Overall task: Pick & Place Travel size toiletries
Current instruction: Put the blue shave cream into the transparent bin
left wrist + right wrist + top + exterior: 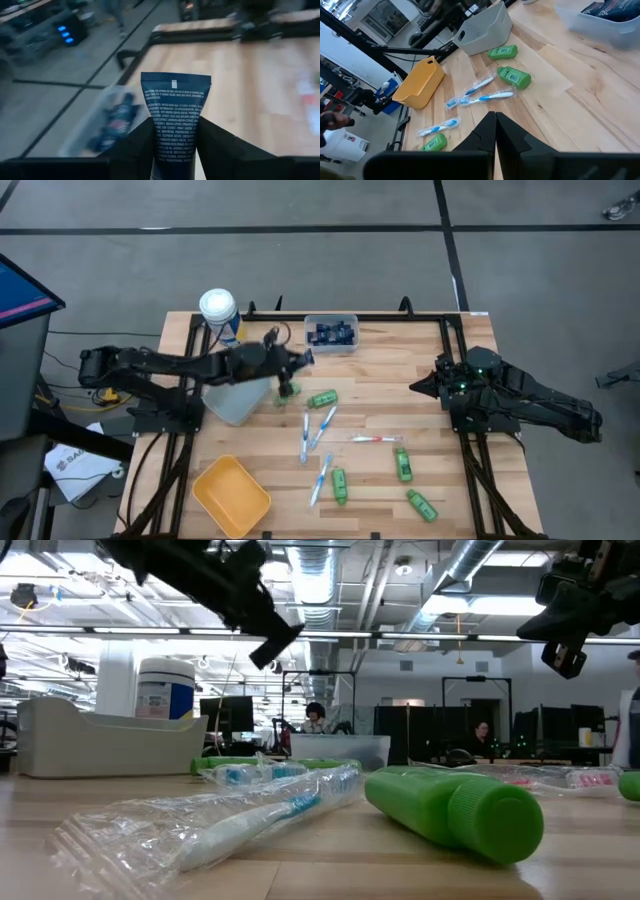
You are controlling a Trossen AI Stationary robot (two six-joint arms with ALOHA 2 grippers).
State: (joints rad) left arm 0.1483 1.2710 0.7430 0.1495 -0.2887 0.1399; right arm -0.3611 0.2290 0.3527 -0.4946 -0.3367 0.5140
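My left gripper point(296, 361) hangs above the table, just short of the clear bin point(331, 333), and is shut on a dark navy tube point(174, 117). That bin holds more navy tubes point(111, 128). Green bottles point(322, 398) point(339, 485) point(403, 463) and wrapped white-blue toothbrushes point(305, 438) point(320, 478) lie flat on the wood, along with a red-and-white toothbrush point(375, 439). My right gripper point(495, 120) is shut and holds nothing, raised at the table's right side point(428, 386). My left gripper pinches the navy tube between its two fingers point(142, 145), one on each long side edge point(196, 131). The tube lies along the fingers, and its flat crimped end point(175, 80) sticks out past them. It is lifted clear of the table; its other end is hidden.
A grey bin point(235, 398) stands below the left arm, a yellow bin point(230, 495) at the near left, a tall white canister point(218, 310) at the far left. Bare wood lies between the clear bin and my right gripper.
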